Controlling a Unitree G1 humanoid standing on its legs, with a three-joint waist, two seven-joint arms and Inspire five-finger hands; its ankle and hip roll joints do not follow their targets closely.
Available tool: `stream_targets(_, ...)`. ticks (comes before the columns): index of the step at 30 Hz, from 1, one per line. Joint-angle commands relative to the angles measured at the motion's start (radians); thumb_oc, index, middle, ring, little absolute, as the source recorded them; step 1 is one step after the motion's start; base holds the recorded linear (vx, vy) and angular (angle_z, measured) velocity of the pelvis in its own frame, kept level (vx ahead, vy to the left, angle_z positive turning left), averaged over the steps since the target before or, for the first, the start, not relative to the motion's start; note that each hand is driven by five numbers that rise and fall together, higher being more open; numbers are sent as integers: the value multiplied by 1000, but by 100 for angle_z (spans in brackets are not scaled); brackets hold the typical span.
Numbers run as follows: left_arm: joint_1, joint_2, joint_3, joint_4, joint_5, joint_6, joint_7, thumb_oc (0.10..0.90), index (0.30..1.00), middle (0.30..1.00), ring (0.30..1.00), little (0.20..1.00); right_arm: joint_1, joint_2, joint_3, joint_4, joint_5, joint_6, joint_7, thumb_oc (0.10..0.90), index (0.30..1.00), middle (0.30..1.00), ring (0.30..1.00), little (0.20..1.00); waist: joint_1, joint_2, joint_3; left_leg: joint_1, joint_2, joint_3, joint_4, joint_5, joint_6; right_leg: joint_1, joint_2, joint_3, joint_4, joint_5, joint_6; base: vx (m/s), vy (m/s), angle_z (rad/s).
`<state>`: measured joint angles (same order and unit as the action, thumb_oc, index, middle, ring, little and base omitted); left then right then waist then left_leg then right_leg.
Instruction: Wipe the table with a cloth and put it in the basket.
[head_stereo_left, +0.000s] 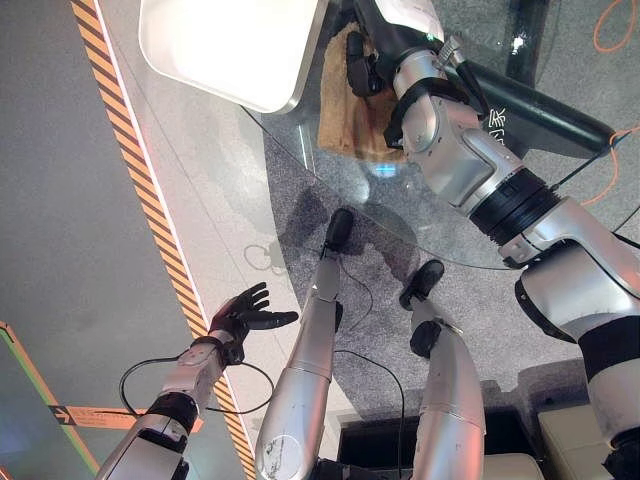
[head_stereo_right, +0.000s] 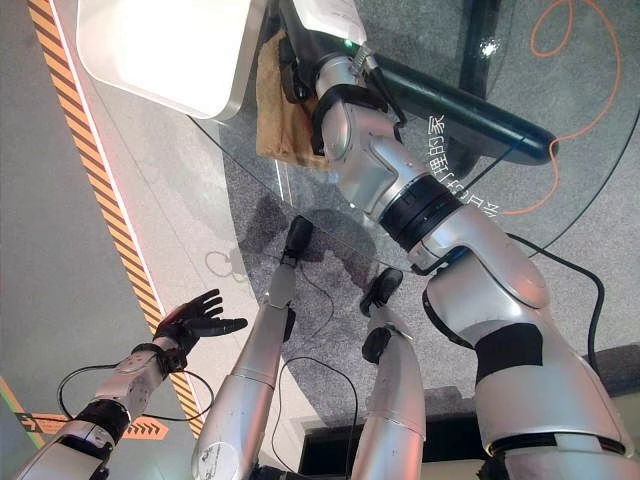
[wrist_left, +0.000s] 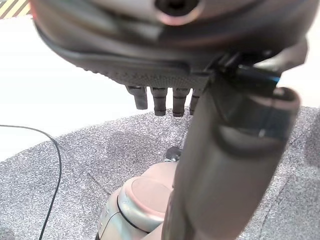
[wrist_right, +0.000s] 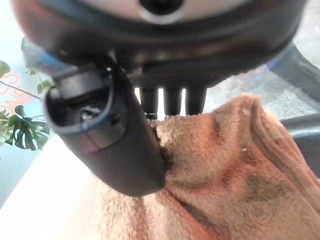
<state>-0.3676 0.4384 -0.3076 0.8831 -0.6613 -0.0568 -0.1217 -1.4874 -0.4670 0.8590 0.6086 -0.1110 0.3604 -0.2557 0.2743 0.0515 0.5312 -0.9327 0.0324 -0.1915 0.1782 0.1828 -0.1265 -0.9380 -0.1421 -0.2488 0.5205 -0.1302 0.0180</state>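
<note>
Nearest you, low on the left, the dark left hand (head_stereo_left: 240, 312) hangs over the grey floor (head_stereo_left: 60, 200) with its fingers spread and straight — it holds nothing and touches nothing. Just beside it runs the orange-and-black striped floor tape (head_stereo_left: 150, 200), and past that you see the edge of the round clear glass table (head_stereo_left: 300, 150). At the table's far left sits the white rounded-corner plastic basket (head_stereo_left: 230, 45), its rim just beside the cloth. Moving right, the tan terry cloth (head_stereo_left: 350, 120) lies bunched on the glass, between the basket and the black table base (head_stereo_left: 550, 110) showing through the glass. Your dark right hand (head_stereo_left: 362, 62) rests on the cloth's far end; in the right wrist view its thumb (wrist_right: 110, 140) and fingers (wrist_right: 172, 100) pinch a raised fold of cloth — closed on it.
</note>
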Motion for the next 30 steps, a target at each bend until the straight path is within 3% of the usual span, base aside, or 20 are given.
stream_targets(1,86,21,-36,20,22,-4,1,800,900,900,900,900,-45,43,-26,-157,-55,-102,-14,100,300,300,300,200,8,-2,-11,17,-115,21,83,-85,118,82,25,-28,-214,162,55,1,3,4)
stream_targets(9,73,30,-35,25,20,5,-6,800,900,900,900,900,-48,42,-19,-122,-74,-36,-51,100,300,300,300,200,8,-2,-11,15,-114,20,87,-86,116,81,23,-28,-213,164,58,-1,0,2)
stream_targets(13,74,34,-39,32,16,-1,-6,800,900,900,900,900,-76,13,6,-7,-61,-11,-121,100,300,300,300,200,10,-4,-11,13,-111,19,90,-89,115,83,21,-29,-213,167,60,0,0,0)
stream_targets(21,102,57,-45,12,9,-23,-1,800,900,900,900,900,-150,-111,45,232,69,-4,-273,100,300,300,300,200,11,-12,-11,7,-106,12,89,-95,113,85,18,-37,-223,182,67,-4,-17,1)
stream_targets(30,114,80,-49,5,-25,-28,-3,800,900,900,900,900,-173,-252,57,339,126,27,-327,100,300,300,300,200,-10,-16,-11,0,-102,17,91,-99,116,71,18,-28,-222,185,67,-1,5,1)
